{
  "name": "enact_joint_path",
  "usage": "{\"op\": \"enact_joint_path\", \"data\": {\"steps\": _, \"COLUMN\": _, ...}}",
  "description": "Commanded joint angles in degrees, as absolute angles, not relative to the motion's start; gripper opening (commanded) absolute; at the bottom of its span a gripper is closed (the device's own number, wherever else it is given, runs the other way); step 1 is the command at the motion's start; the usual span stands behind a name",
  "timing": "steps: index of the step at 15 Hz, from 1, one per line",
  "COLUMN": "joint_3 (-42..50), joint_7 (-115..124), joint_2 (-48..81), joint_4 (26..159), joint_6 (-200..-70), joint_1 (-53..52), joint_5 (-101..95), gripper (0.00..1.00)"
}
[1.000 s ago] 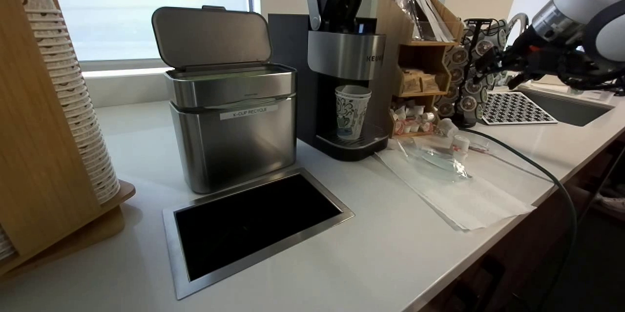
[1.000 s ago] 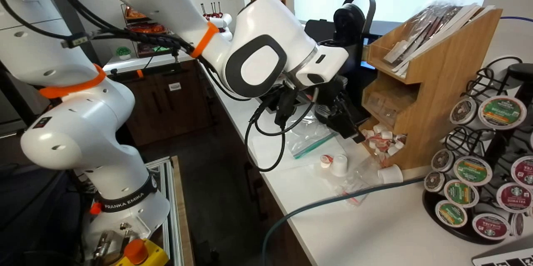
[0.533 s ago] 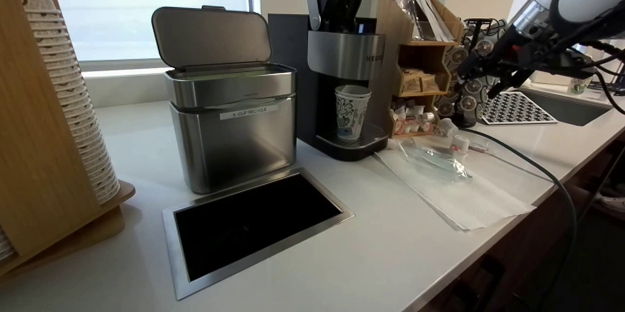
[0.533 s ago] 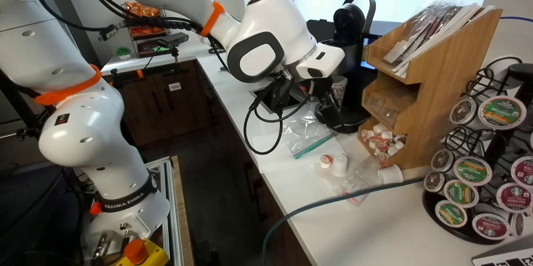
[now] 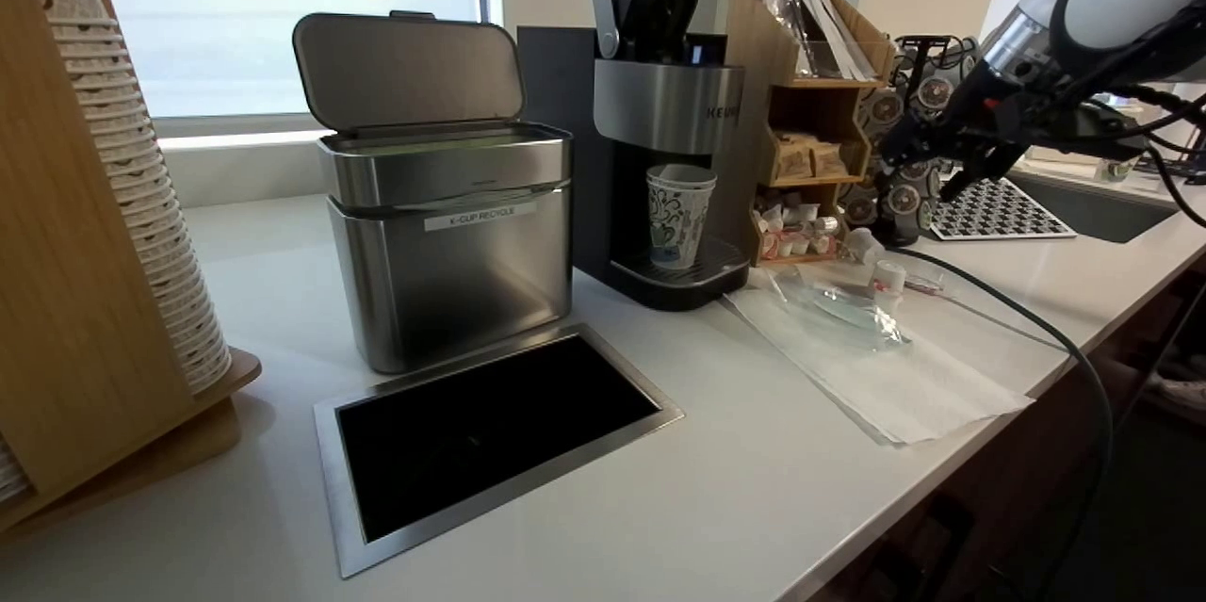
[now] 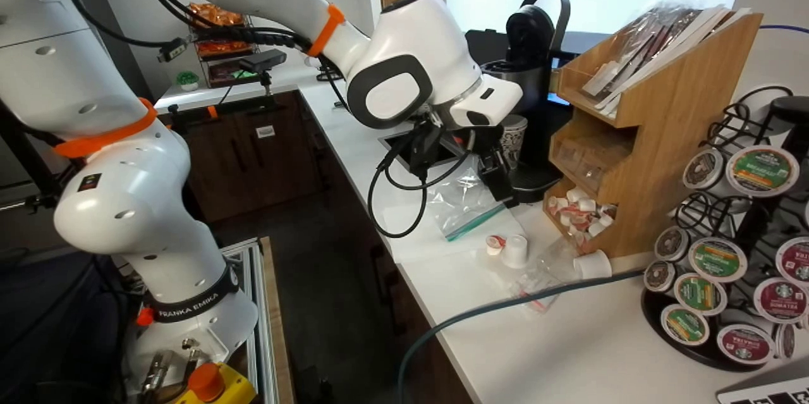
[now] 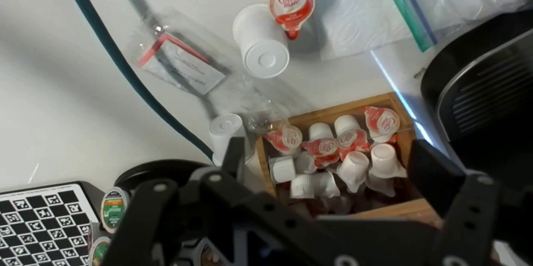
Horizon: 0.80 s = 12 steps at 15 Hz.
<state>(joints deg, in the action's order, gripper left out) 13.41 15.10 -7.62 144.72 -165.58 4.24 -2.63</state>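
Observation:
My gripper (image 7: pixel 334 155) stands open in the wrist view, with nothing held between its fingers. Framed between them, some way beyond, is the lowest bin (image 7: pixel 329 112) of a wooden organizer (image 6: pixel 682 113). Several small creamer cups (image 7: pixel 354 168) with red-and-white lids lie jumbled in that bin. On the counter outside it are a white cup (image 7: pixel 260 41) standing upside down and a Coffee mate creamer (image 7: pixel 292 3) touching it. Another white cup (image 7: pixel 227 130) lies close to the bin's corner. In an exterior view the gripper (image 5: pixel 925 167) hangs above the counter, clear of everything.
Beside the organizer stands a coffee maker (image 5: pixel 669 112) with a patterned paper cup (image 5: pixel 678 220) on its tray. A clear zip bag (image 6: pixel 461 202), a teal cable (image 7: pixel 137 85) and a coffee pod rack (image 6: pixel 701 258) are nearby. Farther off are a steel bin (image 5: pixel 452 272) and a framed counter opening (image 5: pixel 330 451).
The arm has shifted toward the coffee maker side, mostly in the first half second. Since then the gripper has tilted slightly. It has stayed open; the objects look unmoved.

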Motion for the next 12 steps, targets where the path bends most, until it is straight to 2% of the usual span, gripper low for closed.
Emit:
{"op": "enact_joint_path", "data": {"steps": 1, "joint_3": 10.73, "joint_7": 13.15, "joint_2": -5.15, "joint_4": 143.18, "joint_6": -161.83, "joint_1": 6.47, "joint_5": -0.71, "gripper": 1.0}}
{"op": "enact_joint_path", "data": {"steps": 12, "joint_3": 8.65, "joint_7": 4.08, "joint_2": 2.85, "joint_4": 137.38, "joint_6": -156.73, "joint_1": 6.48, "joint_5": 7.73, "gripper": 1.0}}
